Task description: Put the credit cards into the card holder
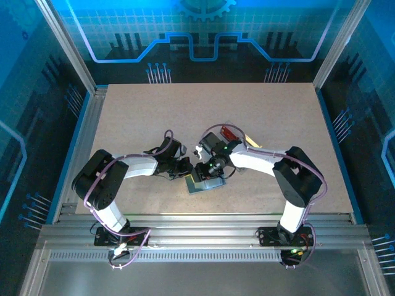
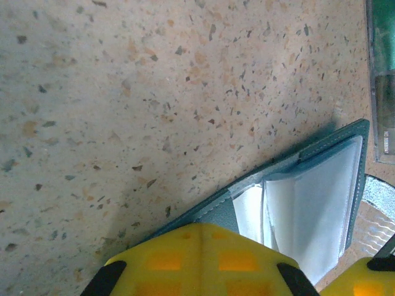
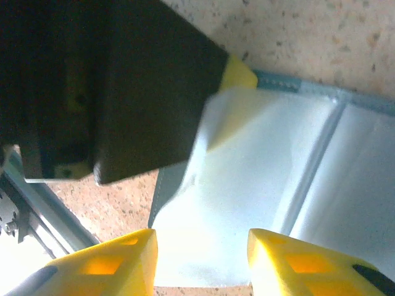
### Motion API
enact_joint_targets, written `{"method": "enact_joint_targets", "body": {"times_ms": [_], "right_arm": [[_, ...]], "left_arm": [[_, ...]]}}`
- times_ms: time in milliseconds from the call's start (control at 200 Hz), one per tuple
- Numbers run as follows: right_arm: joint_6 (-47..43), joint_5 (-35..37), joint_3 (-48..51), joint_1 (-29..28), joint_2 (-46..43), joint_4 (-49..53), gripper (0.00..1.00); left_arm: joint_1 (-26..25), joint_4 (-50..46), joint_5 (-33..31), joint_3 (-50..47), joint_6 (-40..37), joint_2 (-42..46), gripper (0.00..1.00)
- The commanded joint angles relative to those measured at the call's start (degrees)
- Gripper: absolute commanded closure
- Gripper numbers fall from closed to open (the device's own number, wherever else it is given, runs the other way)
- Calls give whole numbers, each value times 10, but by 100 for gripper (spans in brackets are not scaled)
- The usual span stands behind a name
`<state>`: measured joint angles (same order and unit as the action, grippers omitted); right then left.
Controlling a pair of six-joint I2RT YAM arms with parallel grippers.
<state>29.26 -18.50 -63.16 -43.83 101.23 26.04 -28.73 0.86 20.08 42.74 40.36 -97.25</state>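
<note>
The card holder [image 1: 200,184] lies open on the table between the two arms, its pale sleeves [image 2: 308,203] facing up. My left gripper [image 2: 210,227] is shut, its yellow tips at the far edge of the slate-blue cover. Its black body and yellow tip [image 3: 239,71] show over the holder's corner [image 3: 265,154]. My right gripper [image 3: 200,246] hangs open just above the pale sleeve, with nothing between its fingers. Behind the right arm lie a red credit card [image 1: 231,132] and a pale yellow one [image 1: 250,137].
A flat greenish piece [image 2: 382,80], perhaps a card, lies at the right edge of the left wrist view. The speckled tabletop [image 1: 148,117] spreads to the back and left. Metal rails [image 1: 197,225] run along the near edge.
</note>
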Motion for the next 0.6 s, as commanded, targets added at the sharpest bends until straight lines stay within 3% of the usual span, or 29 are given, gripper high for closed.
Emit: {"method": "enact_joint_targets", "body": {"times_ms": [0, 170, 395, 595], "right_arm": [[22, -14, 26, -3, -25, -13, 56], [25, -43, 47, -6, -18, -50, 58], [39, -56, 34, -2, 23, -85, 65], [72, -59, 39, -3, 39, -126, 67]], "left_arm": [[-10, -12, -6, -24, 4, -33, 100], [21, 31, 69, -16, 26, -32, 100], [59, 10, 119, 39, 14, -36, 100], [95, 21, 170, 44, 37, 14, 97]]}}
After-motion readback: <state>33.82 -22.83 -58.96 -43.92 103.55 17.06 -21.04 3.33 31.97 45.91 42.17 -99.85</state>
